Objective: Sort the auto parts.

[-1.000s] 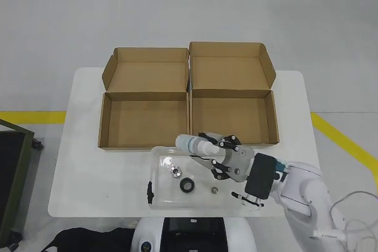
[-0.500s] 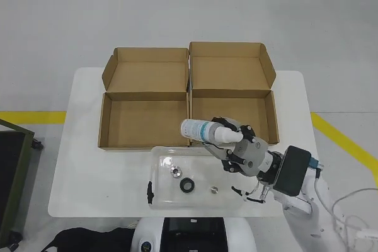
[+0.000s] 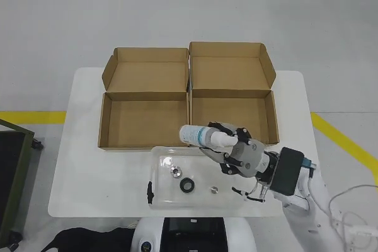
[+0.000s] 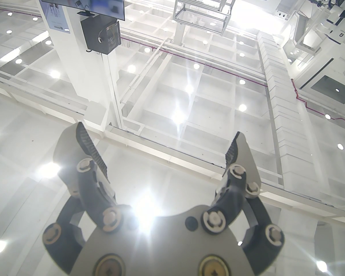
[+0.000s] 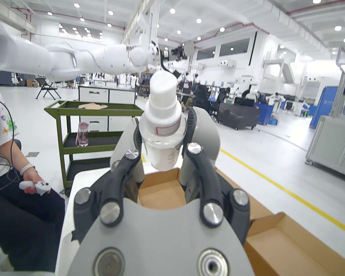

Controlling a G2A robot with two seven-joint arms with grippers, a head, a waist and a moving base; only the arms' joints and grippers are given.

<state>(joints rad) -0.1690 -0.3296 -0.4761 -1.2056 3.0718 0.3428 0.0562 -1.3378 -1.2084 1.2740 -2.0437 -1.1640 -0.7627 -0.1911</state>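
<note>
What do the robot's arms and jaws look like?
The right arm wears smooth white rounded shells, with a black box at the wrist and thin white cables beside it. Both sets of jaws match: a grey metal plate, black curved links with silver rivets, and pale fingers lined with ridged black pads.

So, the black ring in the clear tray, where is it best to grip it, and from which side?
Probably from straight above, closing across the outer rim of the black ring. It lies flat on the tray floor, apart from the two metal parts, and the tray walls hinder a sideways approach.
</note>
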